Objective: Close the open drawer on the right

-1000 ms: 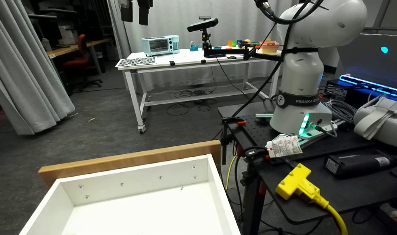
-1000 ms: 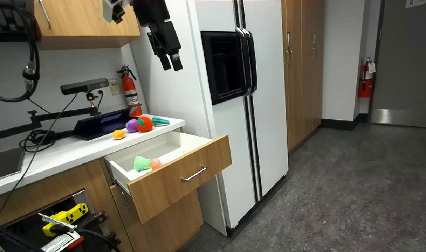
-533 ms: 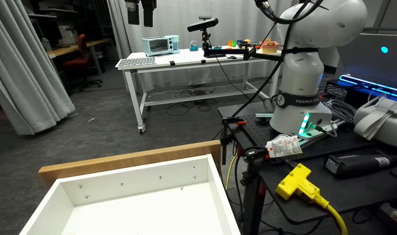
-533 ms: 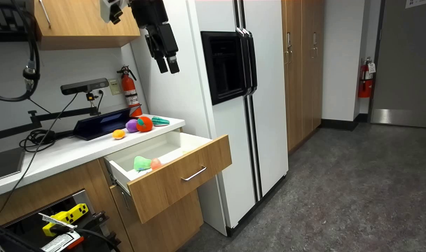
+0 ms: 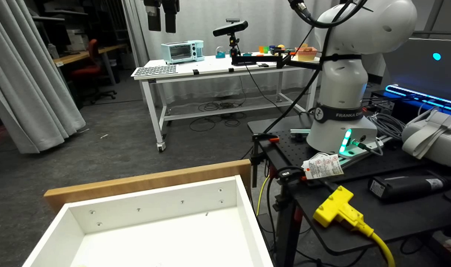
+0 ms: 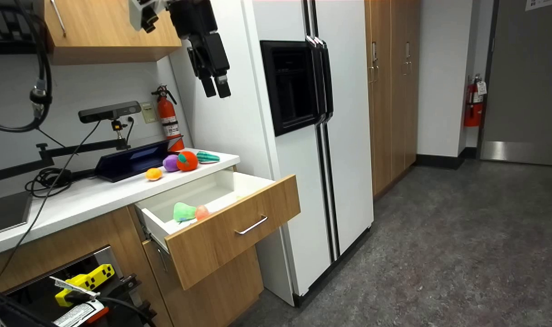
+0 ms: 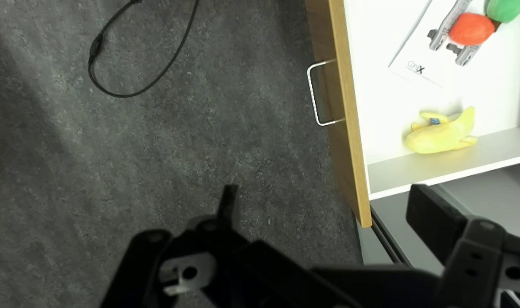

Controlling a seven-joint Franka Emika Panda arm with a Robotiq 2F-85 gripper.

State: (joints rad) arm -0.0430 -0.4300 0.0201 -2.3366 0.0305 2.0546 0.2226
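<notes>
The drawer (image 5: pixel 155 205) is pulled out, with white inside walls and a tan wood front. In an exterior view its front (image 6: pixel 212 247) bears a metal handle (image 6: pixel 251 225). In the wrist view the drawer (image 7: pixel 350 115) is at the upper right, its handle (image 7: pixel 313 92) facing the floor. Inside lie a yellow soft toy (image 7: pixel 441 134), a red piece (image 7: pixel 471 29) and a green piece (image 7: pixel 504 9). My gripper (image 6: pixel 217 91) hangs open and empty above the drawer, apart from it. It shows at the top of an exterior view (image 5: pixel 162 26) and in the wrist view (image 7: pixel 324 194).
A white counter (image 6: pixel 117 193) behind the drawer bears toy fruit, a dark tray (image 6: pixel 130 161) and a camera arm. A white fridge (image 6: pixel 348 159) stands beside the drawer. A black cart (image 5: pixel 359 222) with a yellow power splitter (image 5: pixel 335 205) stands near the drawer's side.
My gripper has come down a little, shifting right in an exterior view and slightly left in an exterior view. The drawer has not moved.
</notes>
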